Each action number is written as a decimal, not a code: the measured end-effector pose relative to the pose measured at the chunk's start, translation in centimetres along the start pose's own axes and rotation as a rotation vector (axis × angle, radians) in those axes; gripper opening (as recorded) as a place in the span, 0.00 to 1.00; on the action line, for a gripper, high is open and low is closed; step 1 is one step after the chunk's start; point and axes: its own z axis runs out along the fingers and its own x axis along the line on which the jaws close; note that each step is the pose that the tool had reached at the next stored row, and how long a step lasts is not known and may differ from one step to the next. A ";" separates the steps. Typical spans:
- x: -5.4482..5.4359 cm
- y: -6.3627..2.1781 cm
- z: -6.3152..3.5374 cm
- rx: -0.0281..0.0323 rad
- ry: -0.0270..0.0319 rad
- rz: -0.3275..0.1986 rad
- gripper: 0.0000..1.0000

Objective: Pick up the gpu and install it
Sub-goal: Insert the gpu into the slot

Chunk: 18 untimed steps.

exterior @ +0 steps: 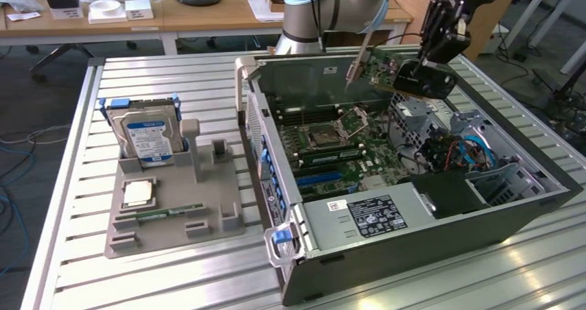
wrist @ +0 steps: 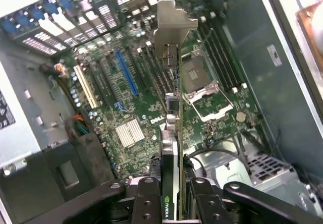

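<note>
The gpu [exterior: 396,73] hangs in the air above the open computer case [exterior: 403,248], tilted, with its green board, black cooler and silver end bracket showing. My gripper [exterior: 423,62] is shut on its upper edge. In the wrist view the gpu [wrist: 174,118] runs edge-on out from between my gripper's [wrist: 172,199] black fingers [wrist: 147,204], its silver bracket at the far end. Below it lies the motherboard [wrist: 126,103] with a blue slot [wrist: 127,72] and the empty processor socket [wrist: 199,85]. The card hangs clear above the board.
Beside the case on the exterior view's left, a grey holder [exterior: 169,207] carries a silver hard drive [exterior: 147,135], a processor [exterior: 137,193] and a RAM stick [exterior: 169,214]. Inside the case are a power supply [exterior: 366,217], drive cage [exterior: 426,114] and cables [exterior: 467,152].
</note>
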 end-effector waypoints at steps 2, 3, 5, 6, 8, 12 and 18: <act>0.0 0.00 0.00 -0.0007 0.0024 -0.036 0.27; 0.0 0.00 0.00 -0.0010 0.0036 -0.054 0.27; 0.0 0.00 0.00 -0.0018 0.0062 -0.091 0.27; 0.0 0.00 0.00 -0.0021 0.0074 -0.109 0.27; 0.0 0.00 0.01 -0.0028 0.0098 -0.145 0.27; 0.0 0.00 0.01 -0.0042 0.0148 -0.219 0.27; 0.0 0.00 0.02 -0.0060 0.0212 -0.313 0.27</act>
